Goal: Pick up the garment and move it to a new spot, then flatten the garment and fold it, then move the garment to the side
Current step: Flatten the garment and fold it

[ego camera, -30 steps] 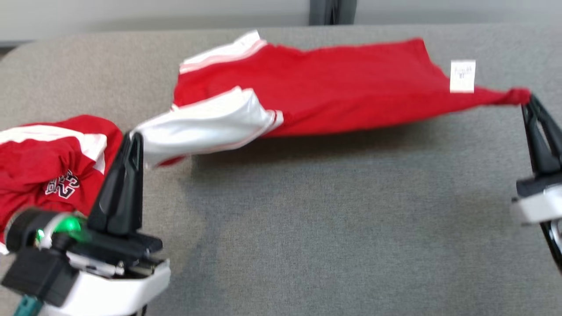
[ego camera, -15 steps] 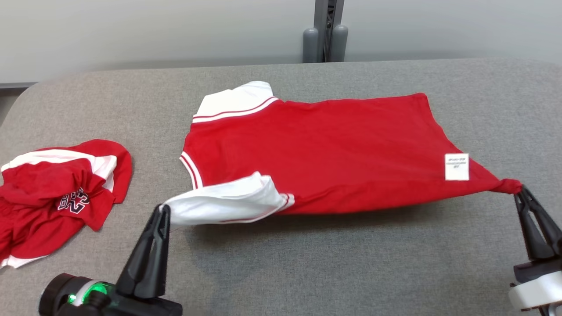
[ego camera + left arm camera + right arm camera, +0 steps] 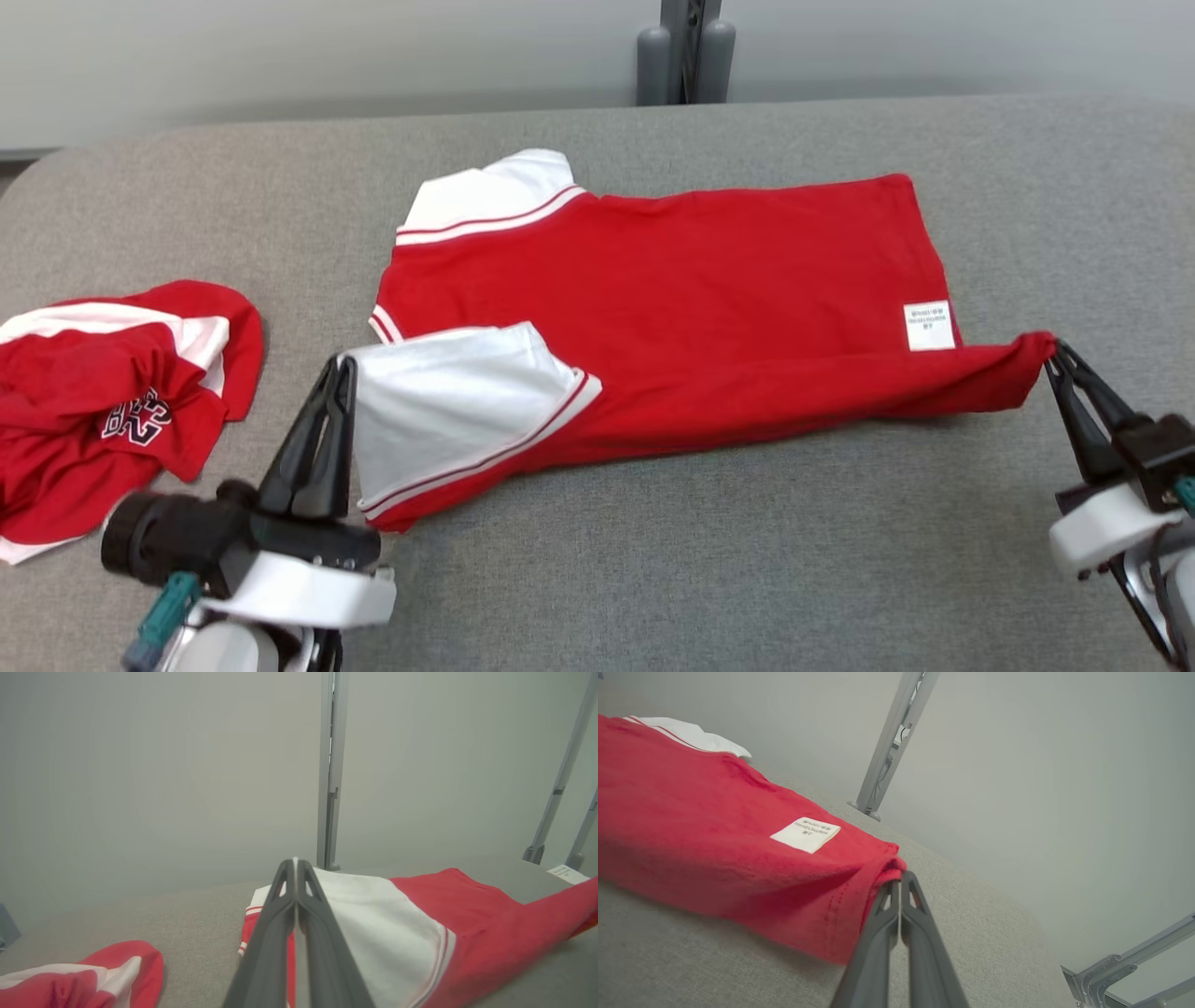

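Note:
A red garment (image 3: 672, 289) with white sleeves and a white label lies spread across the grey table (image 3: 709, 551). My left gripper (image 3: 344, 362) is shut on the edge of the near white sleeve (image 3: 439, 401), seen also as the sleeve (image 3: 373, 924) behind my left gripper (image 3: 295, 861). At the right, my right gripper (image 3: 1053, 343) is shut on the garment's red hem corner; the right wrist view shows my right gripper (image 3: 900, 877) pinching that bunched corner of the garment (image 3: 714, 830). The held front edge hangs just above the table.
A second red and white garment (image 3: 112, 392) with a printed logo lies crumpled at the table's left edge, also the crumpled garment (image 3: 79, 975). A grey post (image 3: 681, 47) stands behind the table's far edge against a pale wall. Bare table lies in front of the garment.
The camera shifted. Both grippers came down with the garment; its front edge now sags lower and the white sleeve has spread out flatter.

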Robot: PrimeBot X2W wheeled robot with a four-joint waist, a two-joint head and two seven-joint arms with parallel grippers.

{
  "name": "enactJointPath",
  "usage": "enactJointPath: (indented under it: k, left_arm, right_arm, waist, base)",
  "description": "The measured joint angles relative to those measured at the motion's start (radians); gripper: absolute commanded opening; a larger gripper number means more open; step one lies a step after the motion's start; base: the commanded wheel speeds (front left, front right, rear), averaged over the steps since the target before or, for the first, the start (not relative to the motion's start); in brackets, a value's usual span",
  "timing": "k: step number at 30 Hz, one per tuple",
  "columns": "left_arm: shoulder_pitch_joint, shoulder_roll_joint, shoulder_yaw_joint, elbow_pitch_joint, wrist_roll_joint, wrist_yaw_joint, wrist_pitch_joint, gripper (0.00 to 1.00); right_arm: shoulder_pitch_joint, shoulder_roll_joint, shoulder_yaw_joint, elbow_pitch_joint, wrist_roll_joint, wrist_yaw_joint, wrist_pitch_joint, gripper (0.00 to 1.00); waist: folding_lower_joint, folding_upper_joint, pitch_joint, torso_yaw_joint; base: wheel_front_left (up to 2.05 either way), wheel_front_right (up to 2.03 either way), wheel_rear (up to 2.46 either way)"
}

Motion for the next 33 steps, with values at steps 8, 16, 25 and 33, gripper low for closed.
enactJointPath:
  k: [8, 16, 25, 33]
  left_arm:
    - [-0.168, 0.012, -0.033, 0.135, 0.024, -0.016, 0.000, 0.00]
    - [-0.342, 0.040, -0.091, 0.321, 0.024, -0.028, 0.000, 0.00]
    - [-0.476, 0.072, -0.178, 0.505, -0.060, -0.031, 0.000, 0.00]
    - [-0.486, 0.078, -0.152, 0.538, -0.072, -0.031, 0.000, 1.00]
  right_arm:
    - [-0.151, -0.012, 0.054, 0.148, -0.012, 0.000, 0.000, 0.00]
    - [-0.251, -0.006, 0.092, 0.271, -0.025, 0.000, 0.000, 0.00]
    - [-0.311, 0.021, 0.112, 0.372, -0.025, 0.000, 0.000, 0.00]
    - [-0.307, 0.042, 0.071, 0.397, -0.039, 0.000, 0.000, 1.00]
  waist:
    - [0.0001, 0.0000, 0.066, 0.021]
    - [0.0001, 0.0000, 0.131, 0.040]
    - [0.0000, 0.0000, 0.183, 0.035]
    - [0.0000, 0.0000, 0.160, 0.033]
  base:
    - [0.00, 0.00, 0.00]
    - [0.00, 0.00, 0.00]
    - [0.00, 0.00, 0.00]
    - [0.00, 0.00, 0.00]
